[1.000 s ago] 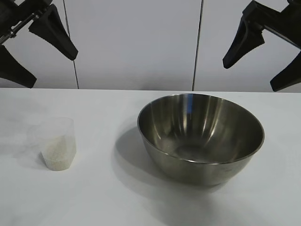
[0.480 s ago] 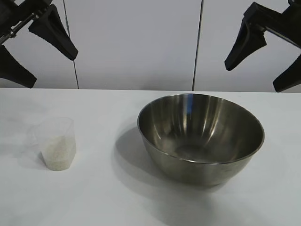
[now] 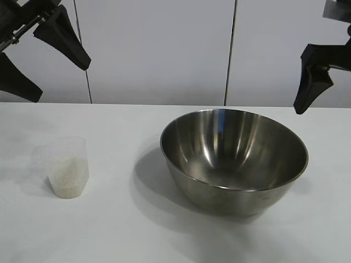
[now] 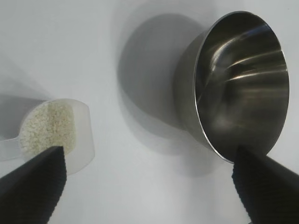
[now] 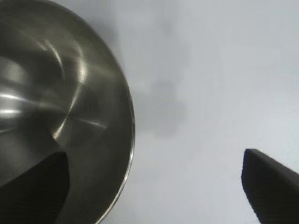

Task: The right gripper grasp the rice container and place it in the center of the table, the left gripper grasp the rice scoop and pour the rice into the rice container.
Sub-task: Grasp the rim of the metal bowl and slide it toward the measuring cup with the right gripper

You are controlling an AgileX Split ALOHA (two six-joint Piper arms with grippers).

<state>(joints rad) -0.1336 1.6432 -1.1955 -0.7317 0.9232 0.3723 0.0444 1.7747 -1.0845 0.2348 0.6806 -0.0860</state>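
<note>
My right gripper (image 5: pixel 154 186), jaws wide open, hangs over the rice container's (image 3: pixel 234 159) rim on the table's (image 3: pixel 109 230) right side, one finger above the inside, one above the outside.

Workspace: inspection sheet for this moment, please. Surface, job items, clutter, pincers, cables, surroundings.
Surface: white table, bare apart from the job items.
Job's things: steel mixing bowl upright, empty, right of centre; clear measuring cup at left, part-filled with rice.
Clutter: nothing seen.
Grippers: left pincer open, above the table's far left; right pincer open, above the bowl's right rim, not gripping.
Cables: nothing seen.
Surroundings: pale panelled wall behind.
</note>
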